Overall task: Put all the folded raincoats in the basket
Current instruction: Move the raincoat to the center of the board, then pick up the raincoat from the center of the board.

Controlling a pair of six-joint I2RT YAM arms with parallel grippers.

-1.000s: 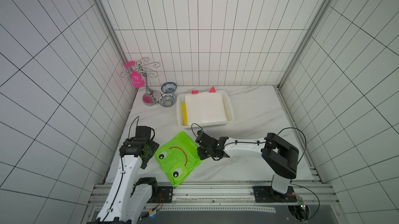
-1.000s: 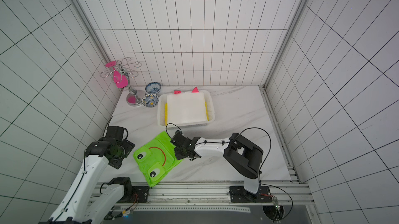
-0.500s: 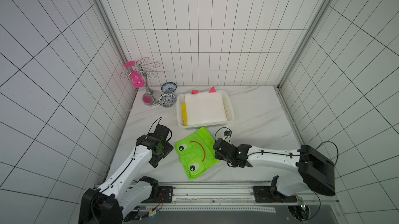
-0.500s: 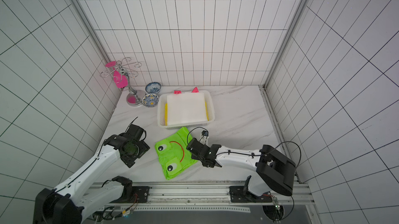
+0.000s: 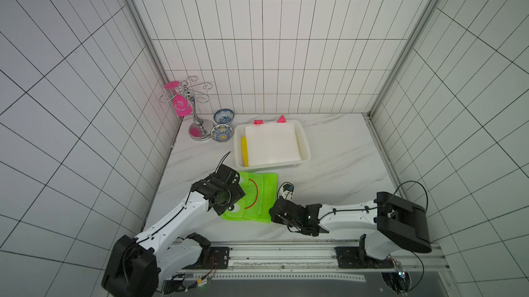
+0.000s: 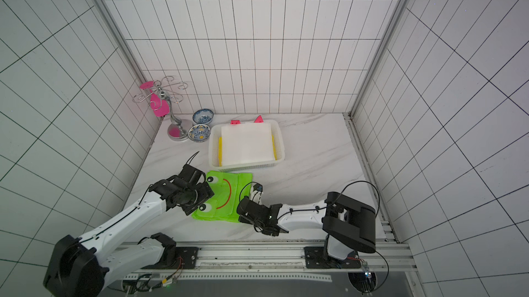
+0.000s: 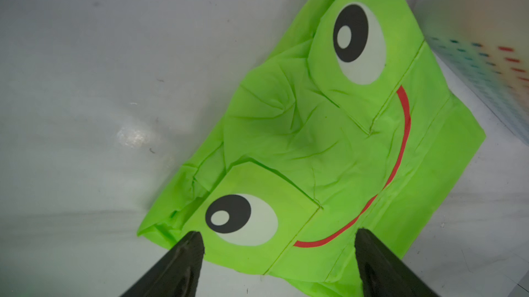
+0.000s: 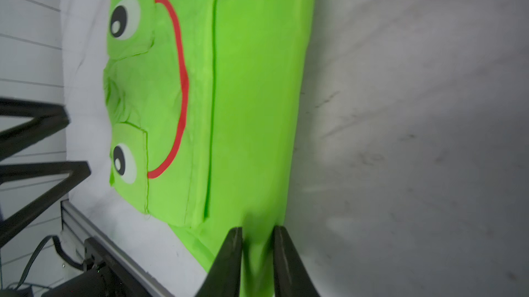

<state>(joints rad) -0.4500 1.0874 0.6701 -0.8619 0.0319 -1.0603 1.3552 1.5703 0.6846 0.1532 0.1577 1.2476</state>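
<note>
The folded raincoat [image 5: 259, 198] [image 6: 229, 195] is bright green with a frog face and lies flat on the marble table, just in front of the basket [image 5: 307, 152] [image 6: 282, 152]. The white basket holds a white folded sheet, with yellow and pink pieces under it. My left gripper [image 7: 279, 238] [image 5: 227, 193] hovers open over the raincoat's [image 7: 315, 138] eye side, one fingertip [image 7: 191, 241] on each side of an eye. My right gripper [image 8: 257, 232] [image 5: 273, 214] is low at the front right corner, its fingers closed narrowly on a pinch of the raincoat's [image 8: 243, 109] edge.
Two patterned bowls [image 5: 223, 115] [image 5: 221, 133] and a metal stand [image 5: 197, 126] with a pink glass stand at the back left by the wall. The metal rail [image 5: 286, 252] runs along the table's front edge. Bare marble [image 5: 343, 172] lies to the right of the raincoat.
The raincoat has been dragged and turned from the front left to just before the basket by the right gripper. The left arm has swung in over its eye side.
</note>
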